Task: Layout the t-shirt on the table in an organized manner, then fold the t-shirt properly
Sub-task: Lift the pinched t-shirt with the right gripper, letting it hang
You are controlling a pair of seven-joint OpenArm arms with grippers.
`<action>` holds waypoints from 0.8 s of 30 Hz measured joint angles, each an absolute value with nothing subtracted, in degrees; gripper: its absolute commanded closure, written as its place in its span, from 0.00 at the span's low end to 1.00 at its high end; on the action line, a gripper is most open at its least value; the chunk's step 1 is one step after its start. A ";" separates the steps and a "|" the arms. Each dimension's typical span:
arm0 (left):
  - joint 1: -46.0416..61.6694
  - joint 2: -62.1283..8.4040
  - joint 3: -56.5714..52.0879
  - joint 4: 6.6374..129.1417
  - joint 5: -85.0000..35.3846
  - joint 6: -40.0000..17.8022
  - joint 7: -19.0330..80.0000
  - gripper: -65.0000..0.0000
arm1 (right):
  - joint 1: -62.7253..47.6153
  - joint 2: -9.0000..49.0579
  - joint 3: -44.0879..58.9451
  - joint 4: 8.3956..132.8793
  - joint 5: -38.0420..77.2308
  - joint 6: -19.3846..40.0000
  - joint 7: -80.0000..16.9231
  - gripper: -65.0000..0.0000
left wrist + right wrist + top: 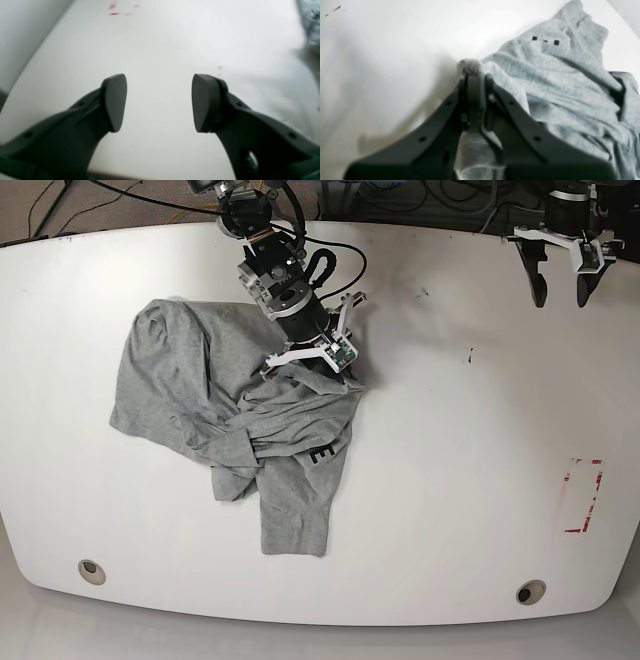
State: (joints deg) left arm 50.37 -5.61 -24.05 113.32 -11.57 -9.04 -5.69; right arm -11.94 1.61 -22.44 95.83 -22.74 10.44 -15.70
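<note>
The t-shirt [240,430] lies crumpled on the bench's [450,480] left half: soft, light, limp. Right pincer [473,72] is clamped on a bunched fold, possibly a hem. Left pincer [159,102] gapes wide, empty, near the far right corner.

Most of the lettering on the crumpled t-shirt [230,405] is buried in folds; in the base view only 1 black letter shows. In the right wrist view the cloth runs off the right edge. The left wrist view is blurred, its red mark [113,10] smeared.
</note>
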 measured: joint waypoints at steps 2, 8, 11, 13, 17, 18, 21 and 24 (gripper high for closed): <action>50.15 -5.61 -23.92 113.32 -11.53 -8.97 -5.72 0.40 | -12.88 1.63 -22.31 97.38 -22.74 10.26 -15.57 1.00; 50.17 -5.61 -22.76 113.30 -11.51 -8.80 -5.67 0.40 | -15.42 1.61 -22.26 103.83 -22.74 10.44 -15.86 1.00; 50.06 -5.61 -22.00 113.30 -11.42 -8.86 -5.69 0.40 | -15.70 1.61 -22.39 107.26 -22.74 10.46 -15.64 1.00; 50.02 -5.61 -21.41 113.30 -11.38 -8.97 -5.69 0.40 | -15.51 1.61 -22.39 109.14 -22.74 10.39 -15.62 1.00; 49.95 -5.65 -20.38 113.23 -11.40 -8.97 -5.67 0.40 | -14.26 1.63 -22.35 111.55 -22.81 10.31 -15.94 1.00; 49.93 -5.65 -20.03 113.23 -11.40 -8.97 -5.67 0.40 | -13.45 1.63 -22.35 112.12 -22.79 10.48 -16.01 1.00; 49.43 -5.63 -19.14 113.16 -11.38 -8.95 -5.61 0.40 | -10.98 1.61 -22.35 113.38 -22.74 10.50 -16.16 1.00; 48.69 -5.74 -18.41 113.14 -11.42 -8.97 -5.13 0.40 | -7.66 1.61 -22.35 113.86 -22.74 10.41 -16.12 1.00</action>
